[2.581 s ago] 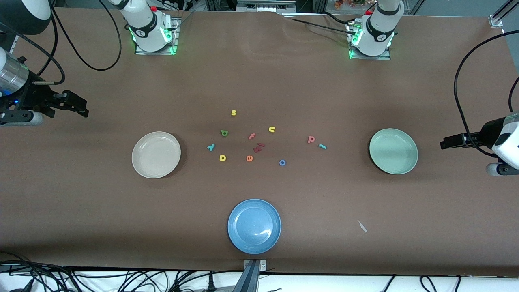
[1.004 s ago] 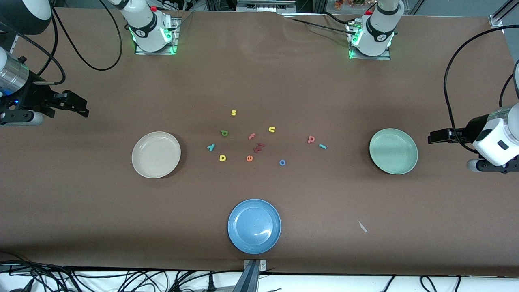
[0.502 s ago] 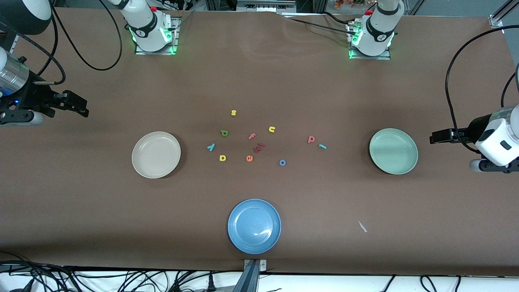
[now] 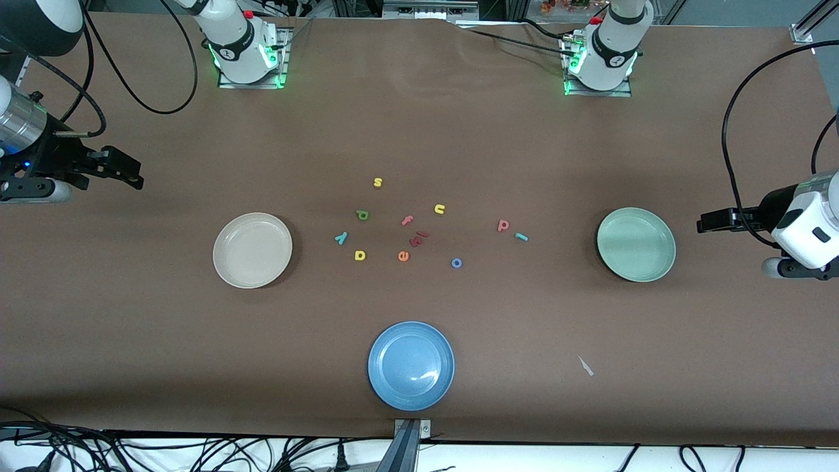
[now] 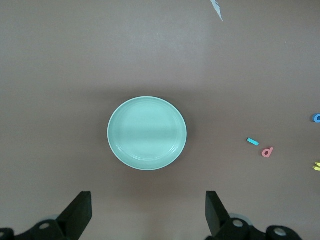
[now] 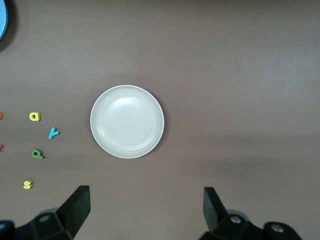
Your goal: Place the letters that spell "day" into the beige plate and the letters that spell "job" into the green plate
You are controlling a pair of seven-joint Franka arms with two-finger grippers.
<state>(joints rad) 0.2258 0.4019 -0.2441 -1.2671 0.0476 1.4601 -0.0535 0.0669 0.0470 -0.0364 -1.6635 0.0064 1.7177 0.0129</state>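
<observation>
Brown paper covers the table (image 4: pixel 590 144) from edge to edge. Nearest the front camera sits a blue plate (image 4: pixel 411 365), not wanted for either word. Farther up, the beige plate (image 4: pixel 252 250) lies toward the right arm's end and the green plate (image 4: pixel 636 244) toward the left arm's end, both bare. Between them the letters are scattered flat: the yellow d (image 4: pixel 360 255), the teal y (image 4: pixel 341 237) and the green a (image 4: pixel 362 214) near the beige plate; the blue o (image 4: pixel 457 263), the pinkish b (image 4: pixel 503 225) and the thin teal j (image 4: pixel 521 236) closer to the green plate. An orange e (image 4: pixel 403 256), a pink f (image 4: pixel 408 220), a yellow u (image 4: pixel 439 209) and a yellow s (image 4: pixel 377 182) are mixed in and belong to neither word. The left hand (image 4: pixel 711 224) hangs just outside the green plate, fingers spread wide and empty; the right hand (image 4: pixel 128 172) waits at its own end of the table, equally wide and empty. The letters look like light, soft foam, thin and low, so each probably needs a pinch across its outer edges, fingers brought right down to the paper.
</observation>
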